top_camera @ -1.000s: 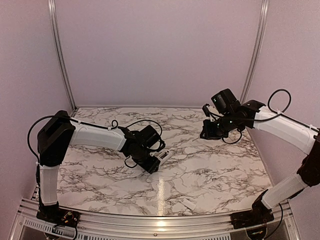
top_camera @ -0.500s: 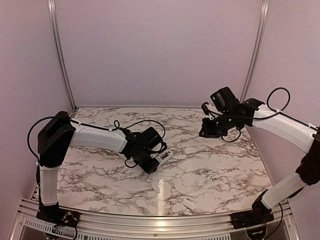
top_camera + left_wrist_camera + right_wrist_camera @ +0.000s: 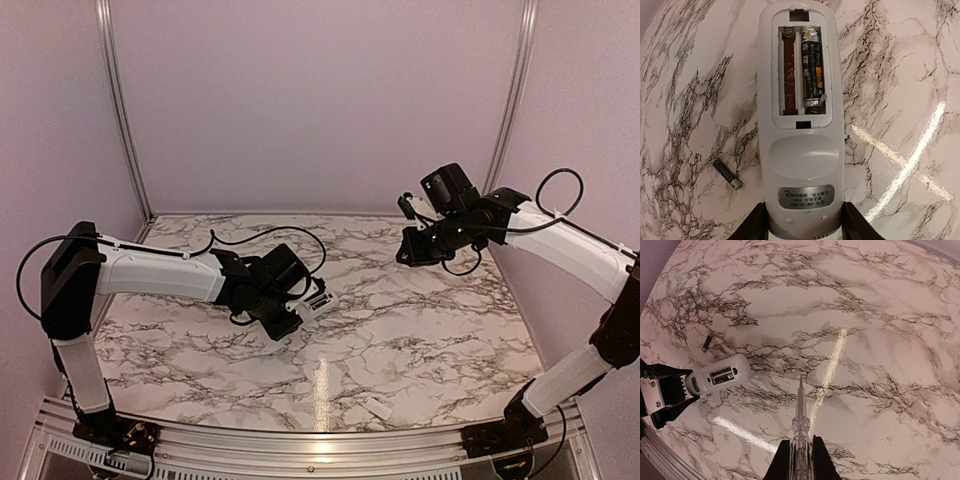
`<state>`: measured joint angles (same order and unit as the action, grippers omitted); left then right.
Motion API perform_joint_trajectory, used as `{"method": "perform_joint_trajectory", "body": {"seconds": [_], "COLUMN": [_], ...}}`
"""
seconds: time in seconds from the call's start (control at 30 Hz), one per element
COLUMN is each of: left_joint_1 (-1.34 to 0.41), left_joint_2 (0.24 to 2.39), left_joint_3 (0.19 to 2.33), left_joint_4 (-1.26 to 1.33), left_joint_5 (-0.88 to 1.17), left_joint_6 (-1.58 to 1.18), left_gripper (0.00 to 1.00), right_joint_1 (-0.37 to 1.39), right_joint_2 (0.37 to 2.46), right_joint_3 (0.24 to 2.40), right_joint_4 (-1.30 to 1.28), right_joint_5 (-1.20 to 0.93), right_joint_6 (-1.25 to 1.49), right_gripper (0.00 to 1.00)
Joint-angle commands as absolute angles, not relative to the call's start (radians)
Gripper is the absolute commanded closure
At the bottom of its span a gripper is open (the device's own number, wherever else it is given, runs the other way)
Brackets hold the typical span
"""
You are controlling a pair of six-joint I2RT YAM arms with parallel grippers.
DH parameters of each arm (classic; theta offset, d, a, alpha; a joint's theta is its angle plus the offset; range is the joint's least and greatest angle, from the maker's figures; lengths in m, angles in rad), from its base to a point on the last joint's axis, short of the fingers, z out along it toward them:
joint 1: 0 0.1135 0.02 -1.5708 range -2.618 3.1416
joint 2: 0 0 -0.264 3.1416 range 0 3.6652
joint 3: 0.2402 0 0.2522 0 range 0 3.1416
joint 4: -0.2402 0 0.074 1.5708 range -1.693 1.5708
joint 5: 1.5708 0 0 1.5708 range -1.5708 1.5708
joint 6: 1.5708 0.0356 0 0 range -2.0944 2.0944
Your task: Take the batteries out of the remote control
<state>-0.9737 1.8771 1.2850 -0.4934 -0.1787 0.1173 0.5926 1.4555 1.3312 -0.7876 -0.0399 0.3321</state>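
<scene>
Item: slim white rectangular plastic remote control (image 3: 802, 150), back face up, its near end sitting clamped between the fingers of the left gripper (image 3: 804, 216) over the left-centre of the white, dark-veined marble-patterned worktop (image 3: 900, 75). The battery bay is standing uncovered; one dark slim cylindrical battery (image 3: 813, 70) is lying in the right-hand slot, carrying yellow and white print too small to read, and the slot beside it is showing a brownish floor. A grey label below the bay is bearing fine lettering that is not legible. A second dark slim cylindrical battery (image 3: 727, 174) is lying loose on the worktop, near the remote's left edge but apart from it. The right gripper (image 3: 801, 452), well apart at the far right, is pinching a long thin silvery stick-like tool (image 3: 800, 410), tip pointing away. A small white flat cover piece (image 3: 378, 408) is lying near the worktop's front edge.
</scene>
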Motion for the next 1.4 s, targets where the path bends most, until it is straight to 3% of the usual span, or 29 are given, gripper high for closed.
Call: {"method": "perform_joint_trajectory", "body": {"seconds": [0.0, 0.37, 0.77, 1.37], "left_joint_1": [-0.977, -0.979, -0.978, -0.982], "left_joint_2": [1.81, 1.707, 1.657, 1.634], "left_joint_3": [1.231, 1.137, 1.077, 1.087], "left_joint_4": [-0.451, -0.328, -0.293, -0.289], "left_joint_5": [-0.245, -0.207, -0.202, -0.177], "left_joint_6": [0.202, 0.314, 0.418, 0.612], "left_gripper": [0.74, 0.77, 0.91, 0.94], "right_joint_1": [0.59, 0.589, 0.589, 0.637], "right_joint_2": [1.469, 1.468, 1.432, 1.52], "right_joint_3": [1.387, 1.386, 1.377, 1.434], "right_joint_4": [-0.796, -0.773, -0.773, -0.826], "right_joint_5": [-0.078, -0.178, -0.32, -0.666], "right_joint_6": [0.262, 0.249, 0.131, -0.131], "right_gripper": [1.0, 1.0, 1.0, 1.0]}}
